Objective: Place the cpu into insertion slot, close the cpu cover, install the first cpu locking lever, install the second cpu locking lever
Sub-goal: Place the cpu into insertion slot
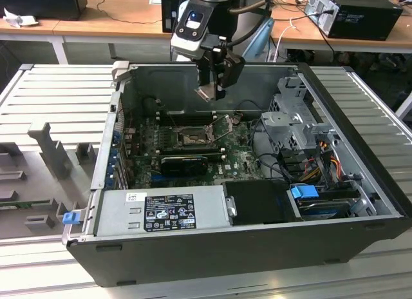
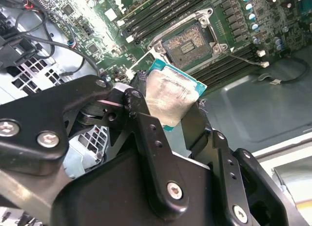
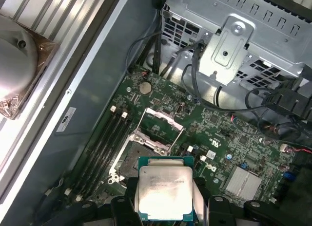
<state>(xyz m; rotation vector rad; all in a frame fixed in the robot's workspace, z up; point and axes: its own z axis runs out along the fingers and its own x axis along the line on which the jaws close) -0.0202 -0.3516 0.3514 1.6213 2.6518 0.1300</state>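
Custody of the cpu (image 3: 165, 192) is being kept by the hand (image 1: 212, 87): its two fingers are being pressed against opposite edges of the chip, so the hand is closed on it. The cpu is being carried in the air over the open case (image 1: 193, 247), well above the green board (image 3: 214, 123), and in the exterior view it appears tilted, not level.

The slot (image 2: 187, 43) is lying bare and apart from the chip. In the first wrist view the cover (image 3: 163, 124) appears to be standing swung up beside the slot.

Handling is being judged as follows. The chip is being rated light, thin and stiff. Its smooth metal face is likely slippery, so an edge pinch is being considered liable to slide if loosened. The contacts beneath it and the pins in the slot are being regarded as fragile. Hold is best taken at the side edges, as now, with both faces left untouched.
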